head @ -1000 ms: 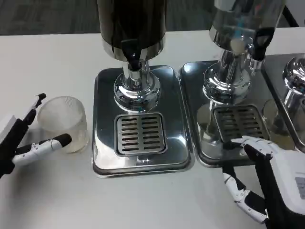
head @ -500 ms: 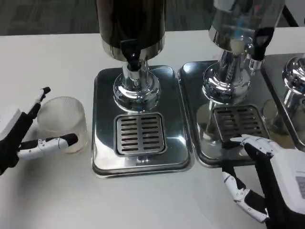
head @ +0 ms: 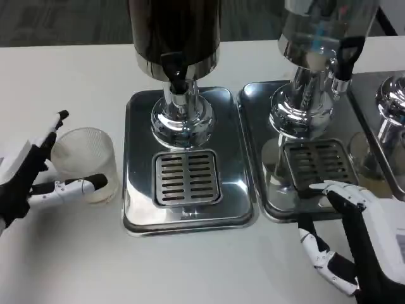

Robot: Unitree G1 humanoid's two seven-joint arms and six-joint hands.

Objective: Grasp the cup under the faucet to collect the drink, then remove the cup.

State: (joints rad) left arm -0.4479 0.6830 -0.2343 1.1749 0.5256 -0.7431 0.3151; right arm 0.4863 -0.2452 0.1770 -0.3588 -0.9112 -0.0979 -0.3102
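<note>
Bright, even overhead light; white table (head: pixel 76 253) close to washed out, shadows soft and short under the steel tray (head: pixel 190 221) and beside the right hand (head: pixel 364 244). Hard specular glare on the chrome dispenser base (head: pixel 182 120) and on the tray's rim, with dark reflections in the polished steel. Focus is decent mid-frame, the clear cup (head: pixel 85 163) looks hazy and low-contrast, and the dispenser tops at the upper edge go soft.
</note>
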